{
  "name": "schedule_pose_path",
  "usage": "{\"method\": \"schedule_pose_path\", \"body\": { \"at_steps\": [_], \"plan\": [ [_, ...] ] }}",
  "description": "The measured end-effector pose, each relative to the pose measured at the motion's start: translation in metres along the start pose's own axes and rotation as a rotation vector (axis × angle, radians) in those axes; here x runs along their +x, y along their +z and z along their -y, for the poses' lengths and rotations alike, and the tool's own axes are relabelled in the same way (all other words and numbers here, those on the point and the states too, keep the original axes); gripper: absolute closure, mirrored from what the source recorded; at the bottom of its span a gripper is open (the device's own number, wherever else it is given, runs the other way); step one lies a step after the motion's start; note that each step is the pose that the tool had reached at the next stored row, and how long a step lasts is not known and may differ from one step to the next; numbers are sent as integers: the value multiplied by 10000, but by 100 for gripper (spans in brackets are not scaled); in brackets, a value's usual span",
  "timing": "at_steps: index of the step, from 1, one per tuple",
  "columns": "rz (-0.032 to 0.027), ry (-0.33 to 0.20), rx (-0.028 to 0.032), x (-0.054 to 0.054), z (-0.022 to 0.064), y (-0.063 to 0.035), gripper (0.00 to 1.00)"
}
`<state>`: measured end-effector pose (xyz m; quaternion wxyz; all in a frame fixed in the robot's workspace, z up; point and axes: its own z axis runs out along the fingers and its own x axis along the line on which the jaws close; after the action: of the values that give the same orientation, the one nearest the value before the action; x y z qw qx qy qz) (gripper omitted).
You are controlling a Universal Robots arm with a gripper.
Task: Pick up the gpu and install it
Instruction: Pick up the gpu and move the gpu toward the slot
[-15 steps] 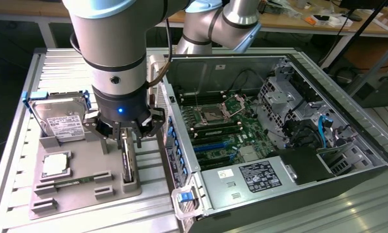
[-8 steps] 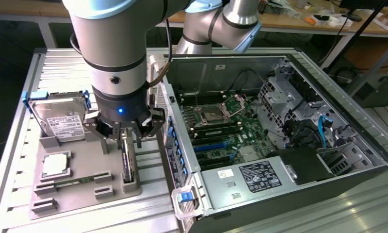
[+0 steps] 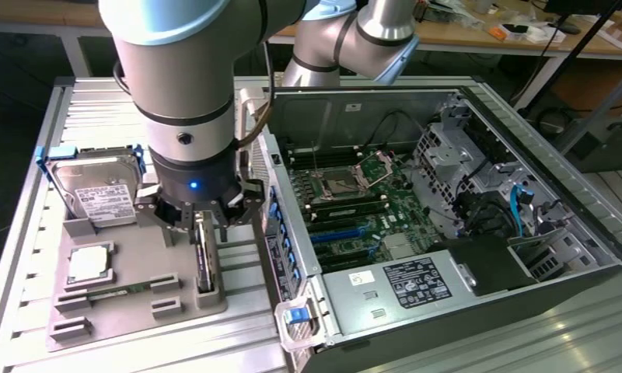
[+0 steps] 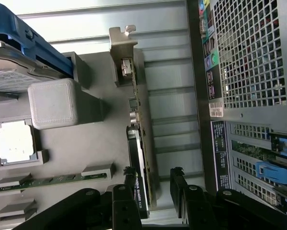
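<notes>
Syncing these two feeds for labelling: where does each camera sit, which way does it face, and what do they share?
Exterior view: off the arm, high up, looking down on the grey tray and open computer case; the arm and hand show above the gpu.
Wrist view: on the wrist, looking along the open hand's black fingers at the gpu standing on edge.
Shared: gpu, tray, hard drive, case.

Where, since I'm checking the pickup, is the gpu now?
The gpu stands on edge in the grey holder, towards the exterior view's left of the computer case, below the open gripper.
</notes>
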<state>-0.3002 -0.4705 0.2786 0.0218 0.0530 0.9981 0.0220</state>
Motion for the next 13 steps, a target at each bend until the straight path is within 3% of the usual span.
{"method": "schedule_pose_path", "body": {
  "at_steps": [13],
  "plan": [
    [27,-2,-2,50,8,72,58]
  ]
}}
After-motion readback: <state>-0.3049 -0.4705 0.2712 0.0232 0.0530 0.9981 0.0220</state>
